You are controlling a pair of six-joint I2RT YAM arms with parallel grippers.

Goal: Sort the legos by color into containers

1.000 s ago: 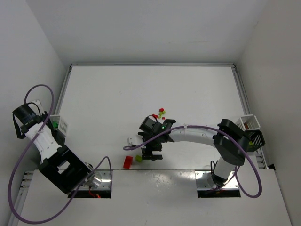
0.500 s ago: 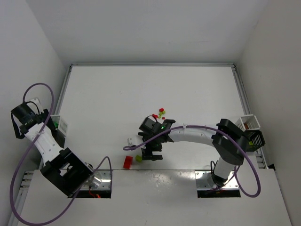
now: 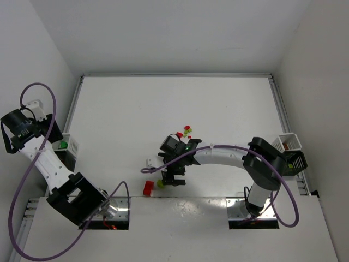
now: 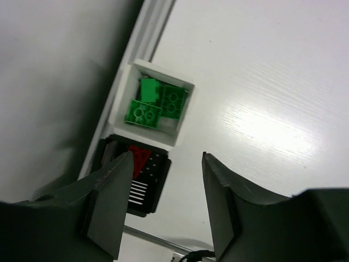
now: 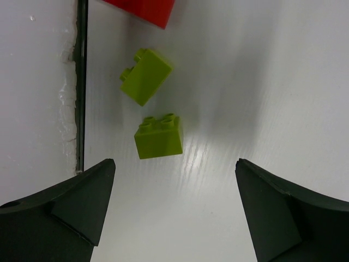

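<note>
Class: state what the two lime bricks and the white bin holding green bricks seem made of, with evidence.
Lime bricks: likely moulded plastic, smooth satin finish; crisp studs, uniform colour. White bin: probably thin plastic, matte; even white walls, though card is possible.

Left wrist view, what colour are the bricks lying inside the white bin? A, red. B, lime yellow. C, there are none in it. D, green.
D: the white bin holds only green bricks, two with their studs facing the camera.
</note>
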